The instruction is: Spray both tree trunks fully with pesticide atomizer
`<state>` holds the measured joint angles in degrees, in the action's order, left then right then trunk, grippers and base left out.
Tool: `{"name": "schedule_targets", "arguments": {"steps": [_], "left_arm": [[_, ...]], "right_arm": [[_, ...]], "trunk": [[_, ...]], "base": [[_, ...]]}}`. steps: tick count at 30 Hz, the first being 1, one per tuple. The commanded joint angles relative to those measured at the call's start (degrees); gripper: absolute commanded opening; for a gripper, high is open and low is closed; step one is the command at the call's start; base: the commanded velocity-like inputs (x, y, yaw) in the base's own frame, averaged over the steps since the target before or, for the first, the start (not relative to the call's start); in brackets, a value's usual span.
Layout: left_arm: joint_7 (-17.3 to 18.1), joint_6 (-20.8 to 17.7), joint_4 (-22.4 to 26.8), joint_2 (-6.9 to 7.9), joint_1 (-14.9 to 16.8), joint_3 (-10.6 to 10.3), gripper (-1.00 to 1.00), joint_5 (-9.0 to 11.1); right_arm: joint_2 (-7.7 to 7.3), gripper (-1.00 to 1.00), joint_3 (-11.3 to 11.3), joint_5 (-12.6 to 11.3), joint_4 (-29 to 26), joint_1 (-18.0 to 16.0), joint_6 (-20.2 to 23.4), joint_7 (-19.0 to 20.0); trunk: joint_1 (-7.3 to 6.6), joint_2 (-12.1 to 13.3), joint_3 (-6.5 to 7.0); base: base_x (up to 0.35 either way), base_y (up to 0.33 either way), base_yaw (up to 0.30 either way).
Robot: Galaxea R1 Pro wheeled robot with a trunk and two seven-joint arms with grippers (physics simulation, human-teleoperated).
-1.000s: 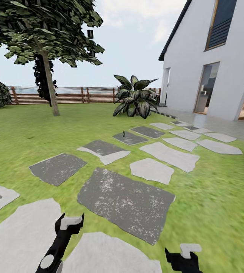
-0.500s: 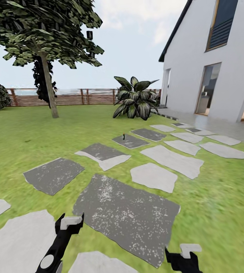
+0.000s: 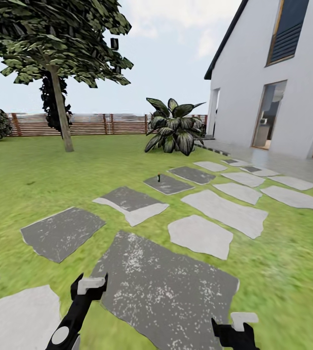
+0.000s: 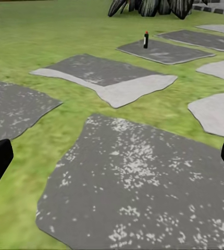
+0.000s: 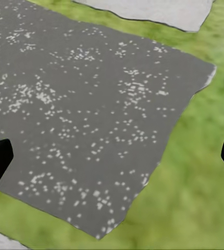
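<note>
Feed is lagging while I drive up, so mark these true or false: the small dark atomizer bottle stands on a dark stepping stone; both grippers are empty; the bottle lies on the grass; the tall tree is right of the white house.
1. The small dark atomizer bottle stands upright on a dark grey stepping stone: true.
2. The left gripper and right gripper hold nothing: true.
3. The bottle lies on the grass: false, it is upright on stone.
4. The tall leafy tree is right of the white house: false, it stands left.
</note>
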<state>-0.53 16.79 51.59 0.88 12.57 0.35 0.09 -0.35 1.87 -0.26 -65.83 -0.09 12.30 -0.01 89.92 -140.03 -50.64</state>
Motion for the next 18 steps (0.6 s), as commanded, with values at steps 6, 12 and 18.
{"name": "schedule_targets", "arguments": {"steps": [6,12,18], "left_arm": [[0.00,0.00,0.00,0.02,0.00,0.00,1.00,0.00],[0.00,0.00,0.00,0.02,0.00,0.00,1.00,0.00],[0.00,0.00,0.00,0.01,0.00,0.00,1.00,0.00]], "right_arm": [[0.00,1.00,0.00,0.00,0.00,0.00,0.00,-0.01],[0.01,1.00,-0.02,0.00,0.00,0.00,0.00,0.01],[0.04,1.00,-0.02,0.00,0.00,0.00,-0.01,-0.02]], "trunk": [[0.00,0.00,0.00],[0.00,0.00,0.00],[0.00,0.00,0.00]], "base": [[0.335,0.000,0.000],[0.335,0.000,0.000],[0.335,0.000,0.000]]}}
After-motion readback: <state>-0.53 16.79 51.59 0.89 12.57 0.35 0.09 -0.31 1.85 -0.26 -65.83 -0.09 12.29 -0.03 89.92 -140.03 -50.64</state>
